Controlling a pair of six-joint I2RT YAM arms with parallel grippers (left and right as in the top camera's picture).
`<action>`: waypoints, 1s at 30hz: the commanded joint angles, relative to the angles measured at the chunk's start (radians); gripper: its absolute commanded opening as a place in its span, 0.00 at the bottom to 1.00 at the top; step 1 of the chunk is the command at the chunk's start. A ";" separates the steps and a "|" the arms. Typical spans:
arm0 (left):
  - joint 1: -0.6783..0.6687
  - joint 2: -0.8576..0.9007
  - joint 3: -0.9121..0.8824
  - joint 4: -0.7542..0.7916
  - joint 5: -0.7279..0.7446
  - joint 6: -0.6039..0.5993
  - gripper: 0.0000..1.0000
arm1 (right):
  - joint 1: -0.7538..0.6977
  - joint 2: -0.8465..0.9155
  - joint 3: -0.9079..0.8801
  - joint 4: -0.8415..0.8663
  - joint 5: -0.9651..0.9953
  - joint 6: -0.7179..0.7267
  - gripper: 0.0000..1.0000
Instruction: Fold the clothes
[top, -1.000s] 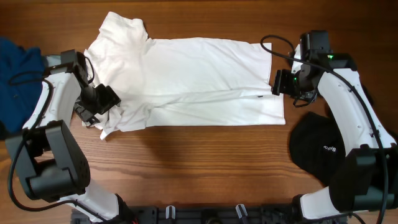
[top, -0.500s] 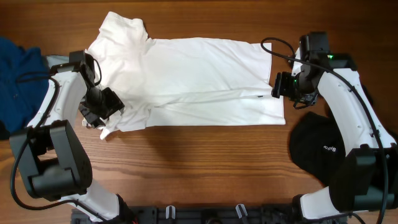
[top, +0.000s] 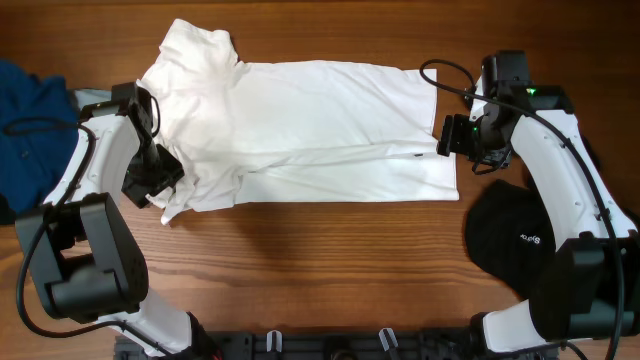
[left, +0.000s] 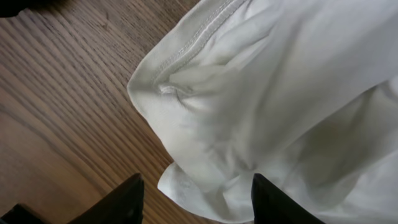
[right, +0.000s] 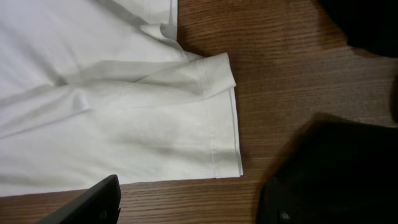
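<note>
White thin-cloth short-sleeved shirt (top: 320, 130) lies flat across the brown wooden table (top: 330, 270). One lengthwise fold appears done; bunched left sleeve and crosswise folds left. Left gripper (left: 196, 199) and right gripper (right: 186, 199): fingers apart, empty.

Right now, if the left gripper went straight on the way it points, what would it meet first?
Most likely the white shirt: the bunched sleeve hem lies ahead between the fingers of the open left gripper, with the table beneath. How close the cloth is, I cannot tell.
</note>
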 joint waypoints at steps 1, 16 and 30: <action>-0.001 0.006 -0.019 0.021 -0.027 -0.026 0.53 | -0.003 0.000 -0.002 0.002 0.021 0.013 0.75; 0.006 0.002 -0.101 0.163 -0.124 -0.014 0.04 | -0.003 0.000 -0.002 0.003 0.021 0.013 0.75; 0.027 -0.026 -0.075 0.156 -0.164 -0.018 0.04 | 0.221 0.144 -0.002 0.094 -0.354 -0.242 0.33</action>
